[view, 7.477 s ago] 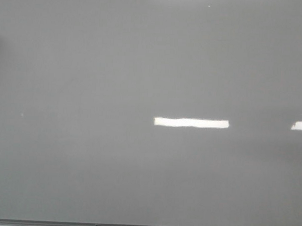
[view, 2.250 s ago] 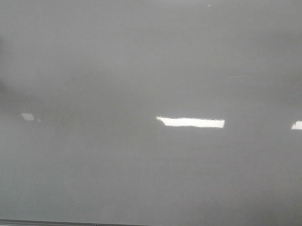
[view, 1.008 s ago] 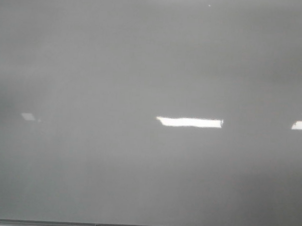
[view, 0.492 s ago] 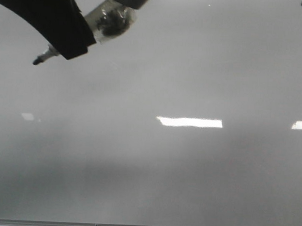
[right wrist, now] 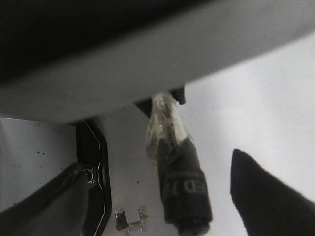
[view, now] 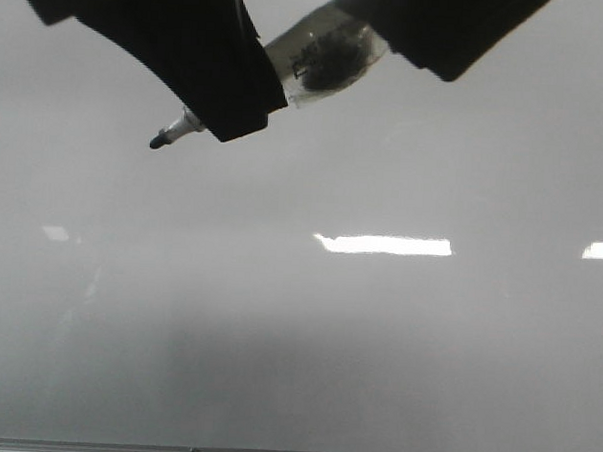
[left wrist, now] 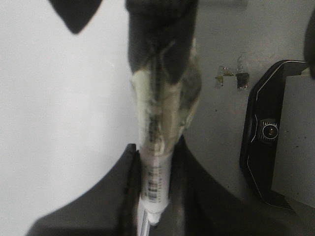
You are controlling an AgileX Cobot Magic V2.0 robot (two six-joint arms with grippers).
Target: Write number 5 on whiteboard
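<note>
Grey-white and glossy, the whiteboard (view: 297, 336) filled the front view with no digit visible on it. The left pincer (view: 203, 77) was clamped on a tape-wrapped marker (view: 319, 57), its black tip (view: 157, 141) hanging near the board's upper left. The right pincer (right wrist: 157, 196) stood spread around the marker's dark cap end without touching it.

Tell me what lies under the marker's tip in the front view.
Under the marker tip there is only blank whiteboard; no number 5 shows. Black fingers cover the board higher up.
</note>
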